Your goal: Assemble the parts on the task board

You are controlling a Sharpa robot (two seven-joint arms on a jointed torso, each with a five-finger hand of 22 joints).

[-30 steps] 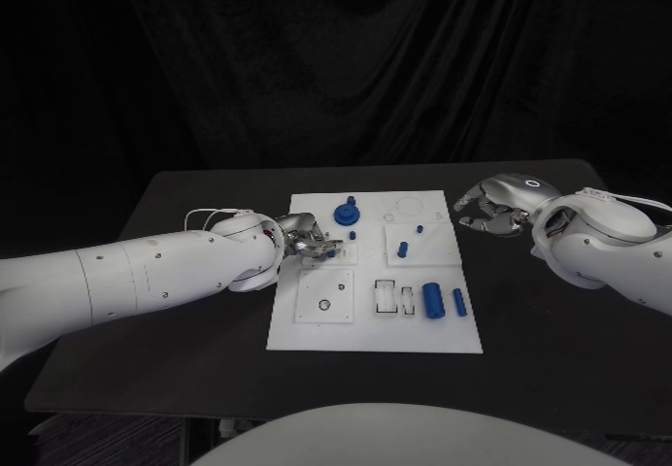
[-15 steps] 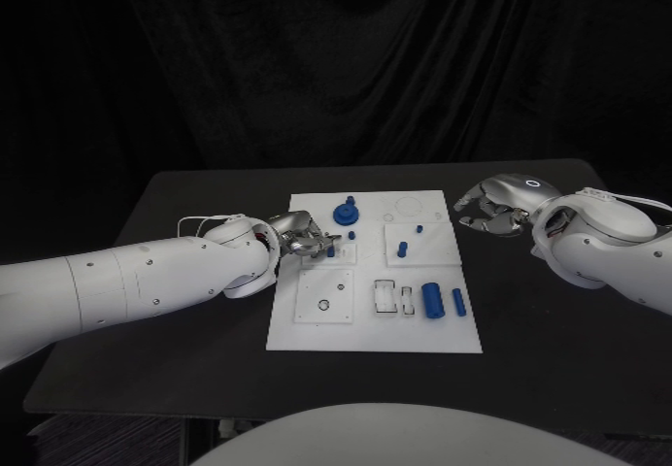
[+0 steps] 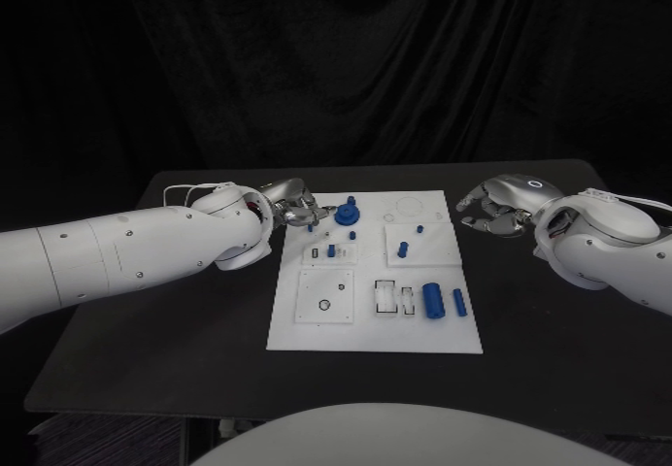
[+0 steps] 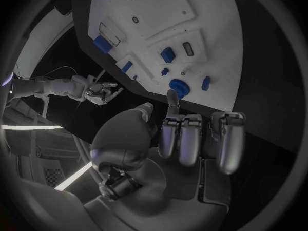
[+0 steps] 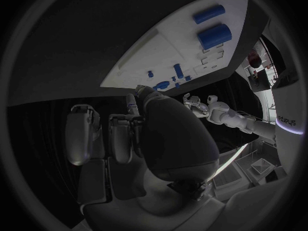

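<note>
2 blue cylinders [image 3: 444,302] lying near task board [image 3: 376,330] front.

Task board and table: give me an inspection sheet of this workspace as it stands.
Surface: black table, bare around the board.
Job's things: white task board in the middle; round blue part at its far end, blue cylinders on its near right.
Clutter: nothing seen.
Hands: left hand at the board's far left edge beside the round part, holding nothing; right hand off the board's right edge, fingers curled, holding nothing.
Cables: thin white cable on the left wrist.
Surroundings: black curtain.
</note>
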